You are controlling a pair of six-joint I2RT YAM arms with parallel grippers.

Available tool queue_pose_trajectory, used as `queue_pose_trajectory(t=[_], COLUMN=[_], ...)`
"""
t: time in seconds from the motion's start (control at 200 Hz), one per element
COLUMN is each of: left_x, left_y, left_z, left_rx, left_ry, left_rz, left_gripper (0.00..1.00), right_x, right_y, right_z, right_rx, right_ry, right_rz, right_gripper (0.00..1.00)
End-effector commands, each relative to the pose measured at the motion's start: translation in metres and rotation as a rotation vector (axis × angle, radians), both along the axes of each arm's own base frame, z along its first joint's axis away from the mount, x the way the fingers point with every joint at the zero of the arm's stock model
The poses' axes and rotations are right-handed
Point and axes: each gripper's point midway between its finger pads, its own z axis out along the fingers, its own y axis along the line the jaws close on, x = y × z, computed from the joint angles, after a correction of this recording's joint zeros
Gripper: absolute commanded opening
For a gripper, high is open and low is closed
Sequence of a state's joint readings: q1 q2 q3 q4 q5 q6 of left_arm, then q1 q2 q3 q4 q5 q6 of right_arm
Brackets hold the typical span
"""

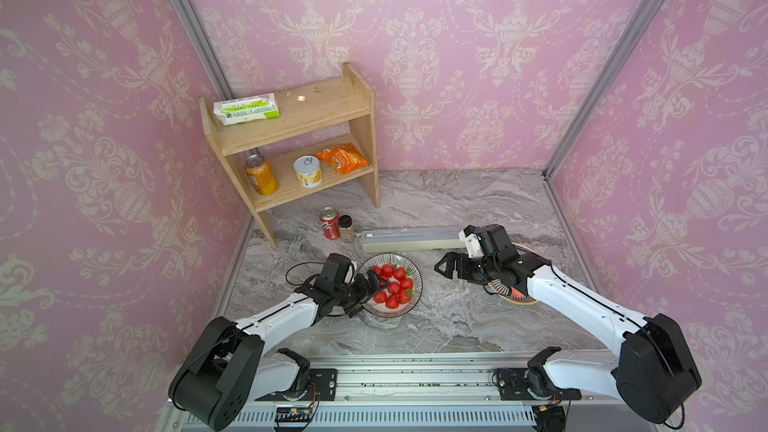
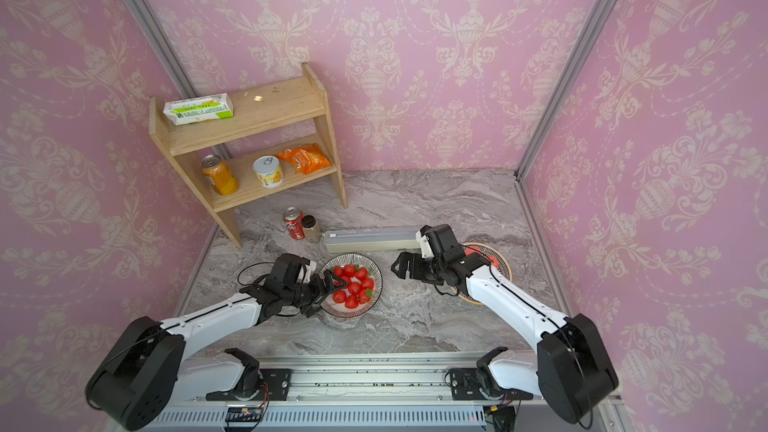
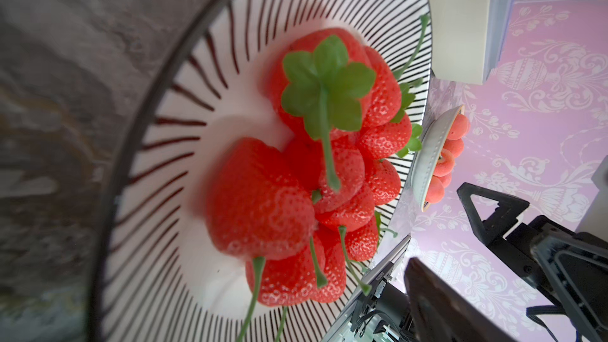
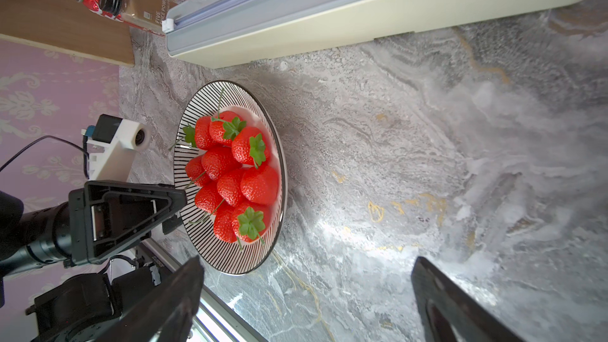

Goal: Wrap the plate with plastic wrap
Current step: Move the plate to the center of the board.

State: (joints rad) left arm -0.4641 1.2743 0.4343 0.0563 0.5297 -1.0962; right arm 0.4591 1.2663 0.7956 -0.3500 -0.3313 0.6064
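Left gripper [image 1: 368, 293] and right gripper [image 1: 442, 268] both gape empty beside the plate [image 1: 415, 297] of strawberries [image 1: 392, 286]. No film is drawn yet from the plastic wrap dispenser [image 1: 411, 240] behind the plate; next, I judge, pinch its free edge and pull.

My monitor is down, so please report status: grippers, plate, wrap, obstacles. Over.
Left gripper open at plate rim, right gripper open over table, both empty. Plate uncovered; wrap dispenser lies behind it. Nothing between them.
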Motion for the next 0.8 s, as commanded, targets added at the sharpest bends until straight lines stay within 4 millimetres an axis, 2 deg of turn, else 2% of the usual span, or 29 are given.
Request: queue_pose_trajectory(t=[0.0, 0.21, 0.375, 0.43, 0.53, 0.685, 0.781, 0.796], left_x=[0.026, 0.043, 0.041, 0.038, 0.037, 0.054, 0.064, 0.071], left_y=[-0.032, -0.051, -0.058, -0.049, -0.02, 0.03, 0.052, 0.053], left_z=[0.028, 0.023, 0.027, 0.025, 0.024, 0.05, 0.066, 0.078], left_rx=[-0.076, -0.061, -0.064, -0.007, 0.119, 0.186, 0.246, 0.251], left_ry=[-0.107, -0.136, -0.145, -0.152, -0.161, -0.229, -0.279, -0.308], left_rz=[-0.037, -0.051, -0.104, -0.112, -0.111, -0.035, -0.035, -0.033], left_gripper=[0.99, 0.99, 0.99, 0.99, 0.99, 0.99, 0.99, 0.99], right_x=[0.015, 0.036, 0.053, 0.061, 0.075, 0.103, 0.123, 0.126], right_y=[0.003, -0.003, -0.02, -0.029, -0.051, -0.073, -0.081, -0.081], right_z=[0.011, 0.016, 0.02, 0.021, 0.015, 0.004, -0.004, -0.006], right_rx=[-0.01, -0.04, -0.031, -0.036, -0.073, -0.124, -0.142, -0.141], right_ry=[-0.041, -0.081, -0.089, -0.087, -0.071, -0.059, -0.051, -0.05], right_rz=[-0.015, -0.02, -0.049, -0.055, -0.078, -0.107, -0.123, -0.123], right_gripper=[1.0, 1.0, 1.0, 1.0, 1.0, 1.0, 1.0, 1.0])
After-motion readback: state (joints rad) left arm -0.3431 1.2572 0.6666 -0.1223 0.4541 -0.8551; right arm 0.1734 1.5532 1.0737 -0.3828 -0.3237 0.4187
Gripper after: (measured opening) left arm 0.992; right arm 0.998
